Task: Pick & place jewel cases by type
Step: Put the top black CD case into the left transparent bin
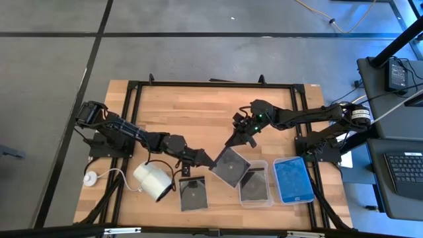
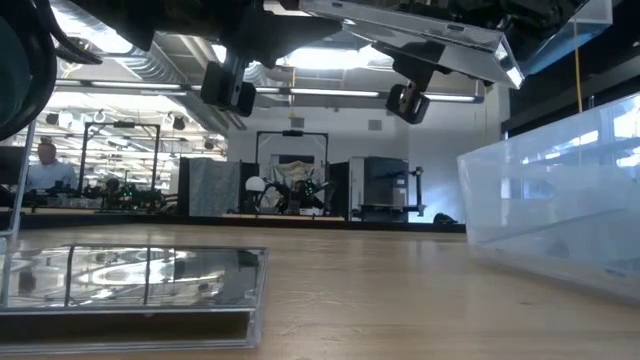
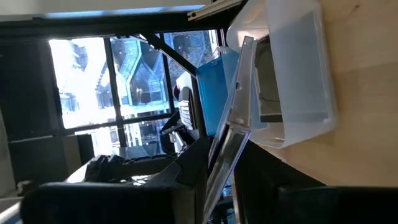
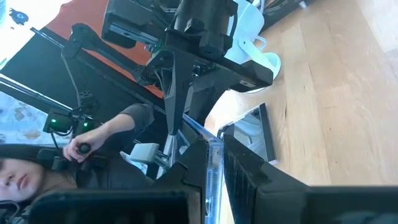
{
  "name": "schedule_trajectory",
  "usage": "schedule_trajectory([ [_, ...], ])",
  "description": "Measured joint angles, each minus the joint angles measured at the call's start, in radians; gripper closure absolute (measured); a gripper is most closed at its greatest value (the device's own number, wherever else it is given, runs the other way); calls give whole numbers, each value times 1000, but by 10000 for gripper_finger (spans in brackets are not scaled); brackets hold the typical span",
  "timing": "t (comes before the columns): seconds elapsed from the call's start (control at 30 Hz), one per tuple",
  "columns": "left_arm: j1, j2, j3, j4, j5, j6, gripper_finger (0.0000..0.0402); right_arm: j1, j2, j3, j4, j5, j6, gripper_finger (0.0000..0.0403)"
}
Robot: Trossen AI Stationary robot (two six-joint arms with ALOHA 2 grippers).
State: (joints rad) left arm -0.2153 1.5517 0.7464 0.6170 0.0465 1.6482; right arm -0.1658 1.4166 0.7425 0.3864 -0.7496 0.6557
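Note:
A dark grey jewel case [image 1: 231,166] hangs tilted in the air between both grippers, above the near middle of the table; in the low view this case [image 2: 410,25] shows high overhead. My left gripper [image 1: 210,160] is shut at its left corner. My right gripper [image 1: 236,141] is shut at its far edge. A second dark case [image 1: 192,194] lies flat on the wood near the near edge. A third dark case [image 1: 254,184] lies in a clear tray. A blue layer lies in the tray to the right of it. My left gripper pinches the lifted case by its left corner [image 1: 215,162], coming level from the table's left. Its wrist view shows the thin edge [image 3: 233,124] running out from between the fingers. The case is clear of the table and tilted. My right gripper pinches the same case at its far edge [image 1: 235,147], slanting down from the far right. In its wrist view the case's edge [image 4: 213,163] stands between the two fingers. The case is lifted clear.
A white cylinder [image 1: 152,180] with a cord stands left of the flat case. Two clear trays sit side by side at the near right, one [image 1: 254,204] and the other [image 1: 310,197]; a tray wall [image 2: 560,210] shows in the low view. A person's hand [image 4: 84,148] shows beyond the table.

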Motion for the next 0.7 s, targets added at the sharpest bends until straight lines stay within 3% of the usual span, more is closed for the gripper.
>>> schedule_trajectory([
  [0.27, -11, 0, 0, -2, -10, -42, 317, 1, 0, 0, -11, -9, 20, 362],
  [0.7, 20, 0, 0, -40, -88, -73, 253, 1, -1, 0, -18, -61, 19, 363],
])
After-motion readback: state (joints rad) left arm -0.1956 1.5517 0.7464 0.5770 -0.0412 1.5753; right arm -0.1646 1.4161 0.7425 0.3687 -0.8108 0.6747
